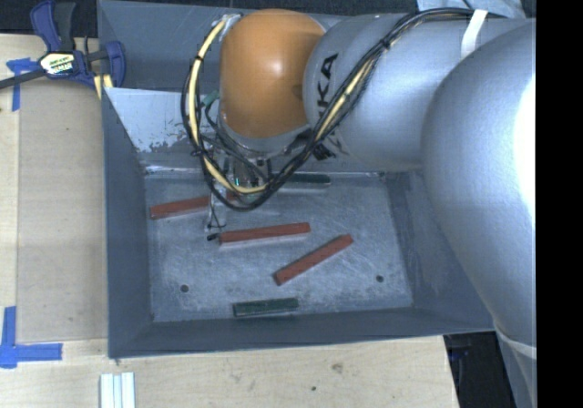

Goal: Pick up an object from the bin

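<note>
gripper [216, 228]: low in the bin [127, 242], under the orange cover [264, 69]
jaws: we cannot tell if released or clenched, the cover hides them
task thing: mid stick [269, 233], red-brown, flat on the floor, one end right at the jaws, the rest runs view-right of them
left stick [179, 208]: red-brown, just up-left of jaws
slanted stick [314, 259]: red-brown, down-right of jaws, apart from mid stick
green stick [265, 308]: dark, well below jaws, by the front wall
step, our guess: grasp at mid stick's end
doing it well: we'd straddle its narrow width, move in from the tip so it can't pivot out, stay clear of left stick, and close only once down at the floor
</note>
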Available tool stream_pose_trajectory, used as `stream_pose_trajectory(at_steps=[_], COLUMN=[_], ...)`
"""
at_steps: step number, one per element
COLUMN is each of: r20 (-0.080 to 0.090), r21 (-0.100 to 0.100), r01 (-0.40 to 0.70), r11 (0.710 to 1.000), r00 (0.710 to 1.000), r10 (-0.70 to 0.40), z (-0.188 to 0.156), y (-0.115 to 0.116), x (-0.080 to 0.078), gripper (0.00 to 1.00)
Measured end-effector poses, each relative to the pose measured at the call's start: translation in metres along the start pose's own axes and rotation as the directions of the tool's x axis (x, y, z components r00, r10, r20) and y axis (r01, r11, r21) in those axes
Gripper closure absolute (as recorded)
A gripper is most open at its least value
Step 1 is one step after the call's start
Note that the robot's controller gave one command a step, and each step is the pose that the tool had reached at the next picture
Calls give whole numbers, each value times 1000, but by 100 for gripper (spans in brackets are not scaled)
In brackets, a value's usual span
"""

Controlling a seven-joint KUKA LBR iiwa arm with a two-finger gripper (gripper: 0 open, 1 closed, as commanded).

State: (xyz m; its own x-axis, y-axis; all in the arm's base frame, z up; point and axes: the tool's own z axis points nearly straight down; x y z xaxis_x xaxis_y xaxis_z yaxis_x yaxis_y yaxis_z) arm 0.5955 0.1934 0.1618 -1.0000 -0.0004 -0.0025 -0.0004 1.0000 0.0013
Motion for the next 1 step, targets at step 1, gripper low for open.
stream_pose_trajectory(at_steps=[1], r20=[-7], r21=[3], r01=[-90], r11=[996], r00=[996], r10=[90], z=[96], y=[-2], x=[-29], gripper=[0])
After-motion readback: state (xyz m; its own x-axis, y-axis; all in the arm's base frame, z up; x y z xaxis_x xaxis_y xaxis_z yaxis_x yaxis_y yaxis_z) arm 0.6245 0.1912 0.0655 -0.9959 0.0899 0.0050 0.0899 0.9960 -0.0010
